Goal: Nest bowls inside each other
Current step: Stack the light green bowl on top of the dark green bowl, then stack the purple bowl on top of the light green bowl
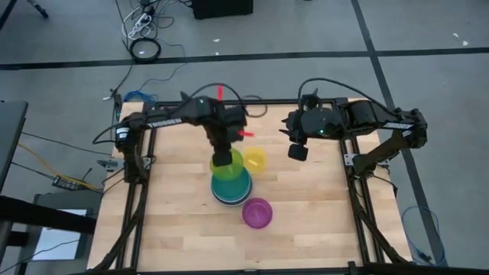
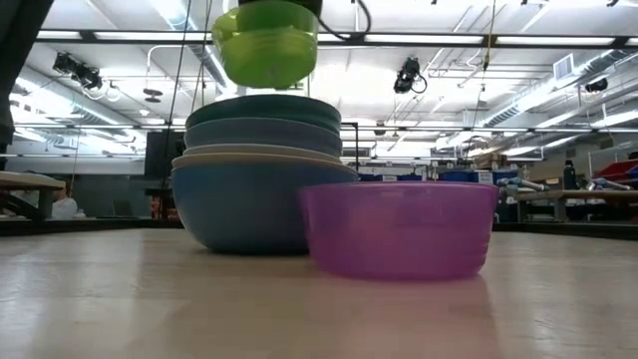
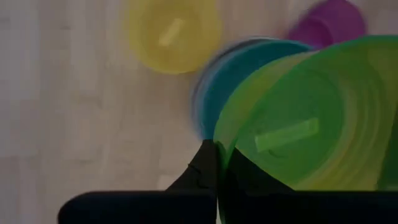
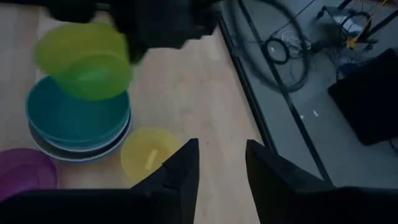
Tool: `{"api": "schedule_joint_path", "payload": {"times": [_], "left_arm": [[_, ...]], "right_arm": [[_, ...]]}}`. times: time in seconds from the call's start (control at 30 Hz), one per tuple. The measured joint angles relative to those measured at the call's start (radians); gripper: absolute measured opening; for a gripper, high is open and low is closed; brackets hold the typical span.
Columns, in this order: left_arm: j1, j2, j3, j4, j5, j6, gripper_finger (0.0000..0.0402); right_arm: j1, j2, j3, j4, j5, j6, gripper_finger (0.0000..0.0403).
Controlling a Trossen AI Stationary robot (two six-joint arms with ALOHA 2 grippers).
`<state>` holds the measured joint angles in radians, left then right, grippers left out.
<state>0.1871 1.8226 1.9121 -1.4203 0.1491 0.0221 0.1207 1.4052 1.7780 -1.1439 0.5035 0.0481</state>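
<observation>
My left gripper [image 1: 221,159] is shut on a green bowl [image 2: 266,45] and holds it in the air over a stack of nested bowls [image 2: 261,170]. The stack's top bowl is teal [image 4: 78,115], with blue and whitish ones under it, and it rests on its base mid-table. A yellow bowl [image 1: 254,160] stands upright just to the right of the stack. A magenta bowl [image 1: 257,213] stands nearer the front edge. My right gripper [image 4: 221,165] hangs open and empty, raised at the table's far right. My left gripper holds the green bowl by its rim [image 3: 225,138], the wall passing between the two fingers, one inside and one outside. The fingers come from above, pointing steeply down. The bowl hangs clear above the stack [image 3: 249,68], opening up.
Bare wooden tabletop [image 1: 176,229] lies to the left of and in front of the stack. A black frame [image 1: 359,221] runs along the table's edges. Cables and a power strip [image 1: 141,27] lie on the floor beyond the far edge.
</observation>
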Motion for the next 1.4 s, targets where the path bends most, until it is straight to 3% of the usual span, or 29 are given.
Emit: {"api": "schedule_joint_path", "payload": {"times": [0.23,0.43,0.73,0.93,1.03,1.2,1.4], "left_arm": [[-0.061,0.002,-0.117,0.070,0.013,-0.053,0.0002],[-0.061,0.003,-0.261,0.146,0.005,-0.083,0.0018],[-0.098,0.003,-0.261,0.252,-0.018,-0.109,0.0100],[-0.116,-0.002,-0.214,0.238,-0.021,-0.108,0.0175],[-0.120,-0.033,-0.206,0.186,-0.082,-0.122,0.0200],[-0.119,-0.156,-0.206,0.097,-0.255,-0.193,0.0207],[-0.118,-0.341,-0.204,0.081,-0.386,-0.308,0.0207]], "right_arm": [[0.020,0.000,0.000,-0.071,-0.025,0.080,0.0123],[0.057,0.000,0.000,-0.112,0.002,0.134,0.0151],[0.100,0.000,-0.115,-0.147,-0.023,0.245,0.0196],[0.099,0.001,-0.347,0.056,-0.145,0.250,0.0204],[0.099,0.001,-0.468,0.202,-0.234,0.250,0.0201],[0.101,0.001,-0.620,0.432,-0.409,0.322,0.0192],[0.108,0.000,-0.742,0.562,-0.485,0.519,0.0180]]}}
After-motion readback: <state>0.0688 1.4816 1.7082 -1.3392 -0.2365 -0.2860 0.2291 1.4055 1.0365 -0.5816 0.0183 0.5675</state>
